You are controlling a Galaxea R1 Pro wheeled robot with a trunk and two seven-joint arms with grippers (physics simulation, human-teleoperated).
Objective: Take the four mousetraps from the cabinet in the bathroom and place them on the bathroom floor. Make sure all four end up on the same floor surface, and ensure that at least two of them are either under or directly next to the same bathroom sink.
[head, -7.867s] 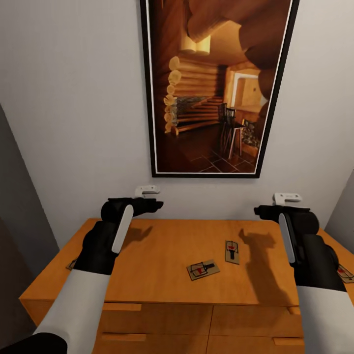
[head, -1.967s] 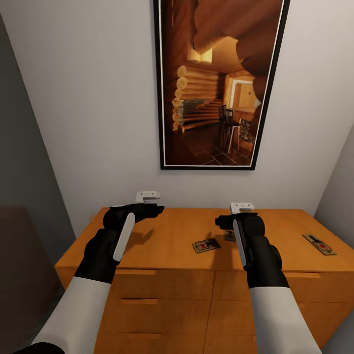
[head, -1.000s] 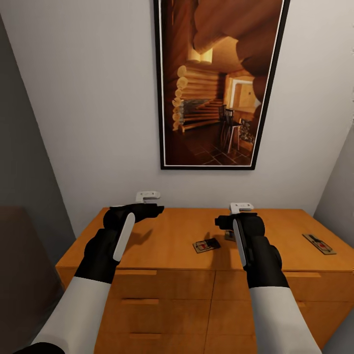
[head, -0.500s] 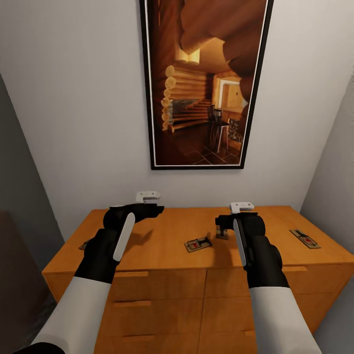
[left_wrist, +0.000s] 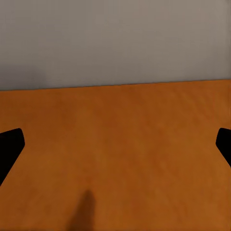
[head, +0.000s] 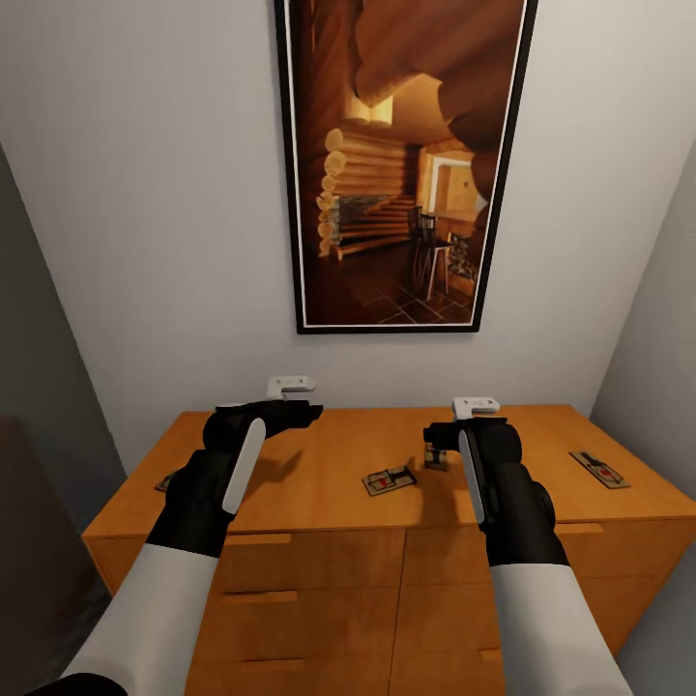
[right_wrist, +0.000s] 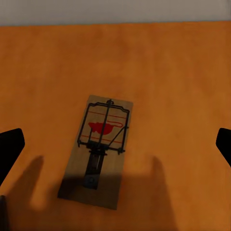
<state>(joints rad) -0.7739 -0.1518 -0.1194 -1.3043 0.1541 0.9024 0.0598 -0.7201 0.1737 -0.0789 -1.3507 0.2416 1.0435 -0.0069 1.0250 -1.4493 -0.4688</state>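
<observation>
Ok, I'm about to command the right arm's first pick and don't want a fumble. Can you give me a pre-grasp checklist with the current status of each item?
1. Right gripper open: ok, the right wrist view has its fingertips at the frame's opposite edges.
2. Target mousetrap between the fingers: ok, it lies flat on the cabinet top, left of the middle between them.
3. Fingers touching the trap: not ok, they are apart from it.
4. Nothing crowding the target: ok, the middle mousetrap lies clear of it.
5. Left gripper free: ok, open over bare wood.
6. All four traps located: cannot tell; one sits at the right end, and something at the left edge is half hidden.
</observation>
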